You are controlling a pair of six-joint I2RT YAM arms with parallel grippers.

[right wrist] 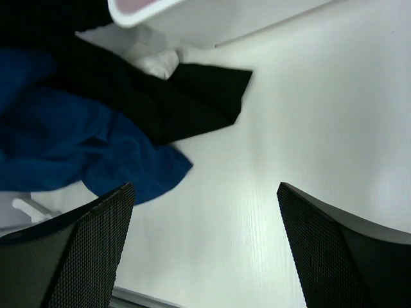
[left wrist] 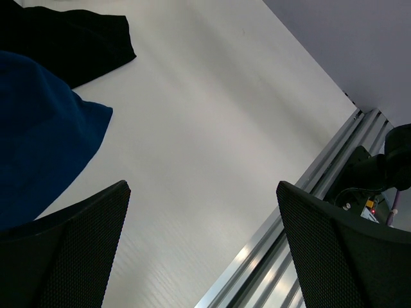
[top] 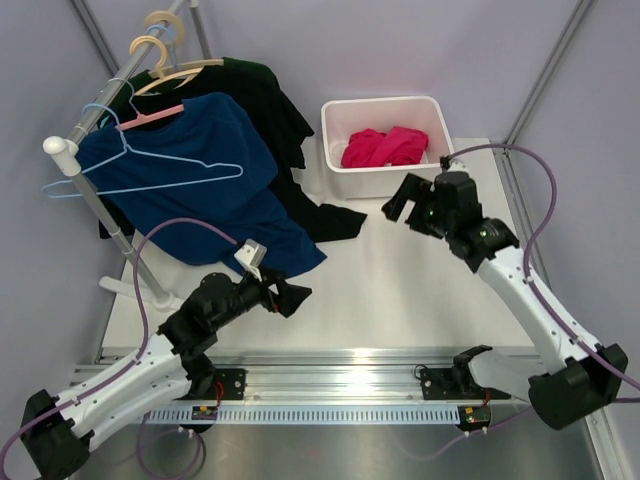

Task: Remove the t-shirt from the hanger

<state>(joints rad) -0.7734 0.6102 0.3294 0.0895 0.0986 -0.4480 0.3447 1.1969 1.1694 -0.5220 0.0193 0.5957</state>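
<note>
Left gripper spread, empty, navy shirt hem just beyond it | right gripper spread, empty | t-shirt bunched in bin just beyond it, label hidden | hanger far left, hook partly obscured

Navy shirt and dark shirt hang beside white bin.

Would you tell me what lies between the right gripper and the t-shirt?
Only the near wall of the white bin, which holds the t-shirt; the top view shows it.
</note>
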